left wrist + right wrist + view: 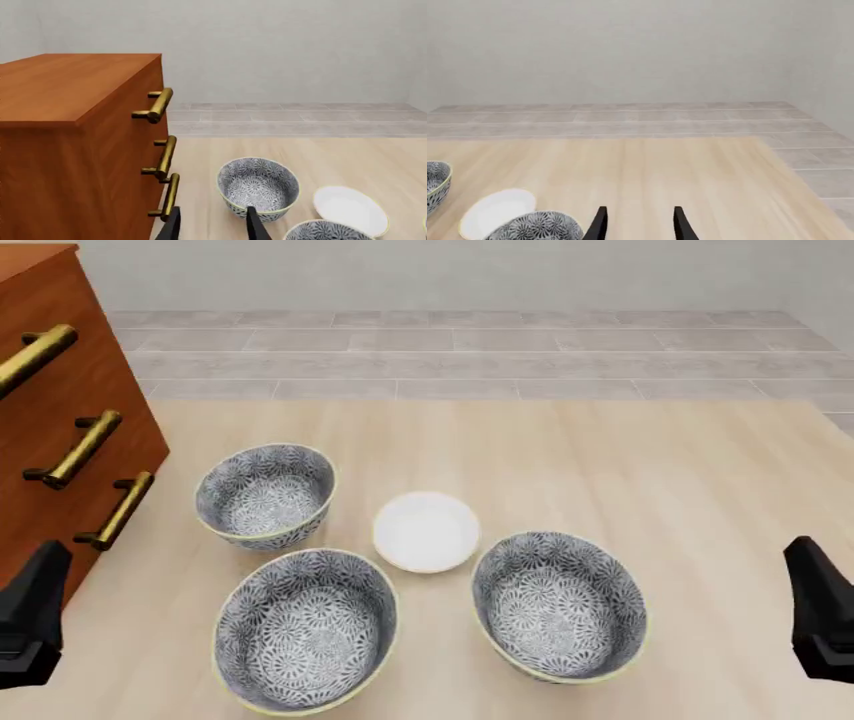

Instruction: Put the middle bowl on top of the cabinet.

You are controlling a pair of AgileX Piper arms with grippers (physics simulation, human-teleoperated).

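Pre-grasp, nothing held; both pincers spread apart.
I'd drop left gripper (212,227) onto middle bowl (306,629), 7 o'clock of the white dish (426,530), then lift to cabinet (54,400).

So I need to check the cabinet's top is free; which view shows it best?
The left wrist view: the cabinet top shows as bare wood. The front view catches only its corner and handles; the right wrist view misses it.

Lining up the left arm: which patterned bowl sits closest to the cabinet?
The smaller, deeper bowl, beside the cabinet; both wide bowls sit nearer the arms.
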